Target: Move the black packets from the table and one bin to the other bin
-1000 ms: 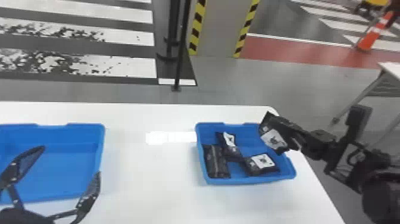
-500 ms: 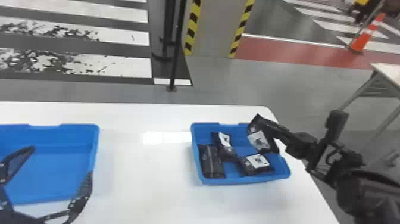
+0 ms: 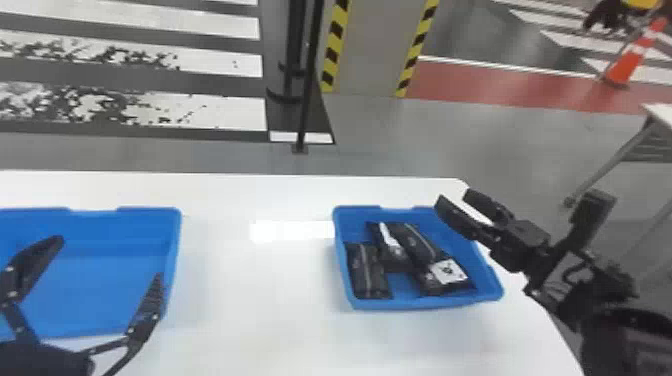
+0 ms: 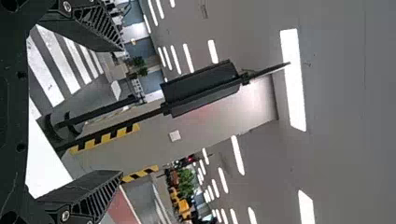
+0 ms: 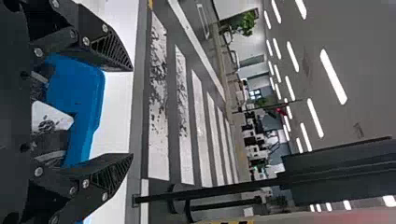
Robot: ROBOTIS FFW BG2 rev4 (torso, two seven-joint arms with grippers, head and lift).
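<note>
- While the striped crosswalk [image 3: 215, 65] stretched across the floor behind, a white table [image 3: 265, 300] spread over the foreground and carried both bins.
- Beyond the table's far edge stood a grey pillar [image 3: 375, 50], its two edges banded in yellow and black.
- On the left side of the table sat the left blue plastic bin [image 3: 150, 212], cut off by the edge of the head view.
- Well apart from it, near the table's right end, the right blue plastic bin [image 3: 425, 303] held the black packets.
- Over the left bin hung the left gripper [image 3: 109, 259], its two black fingers spread wide.
- At the far right part of the right bin hovered the right gripper [image 3: 454, 196]; the right wrist view showed its fingers wide apart too.
- Against the right bin's left wall lay one black packet [image 3: 368, 275], running front to back.
- Just beside it was a second packet [image 3: 399, 262] with a narrow white label [image 3: 389, 237].
- Further right, dark wrapping slanted down to a packet with a square white label [image 3: 450, 271]; whether that was one packet or two overlapping, I couldn't tell.
</note>
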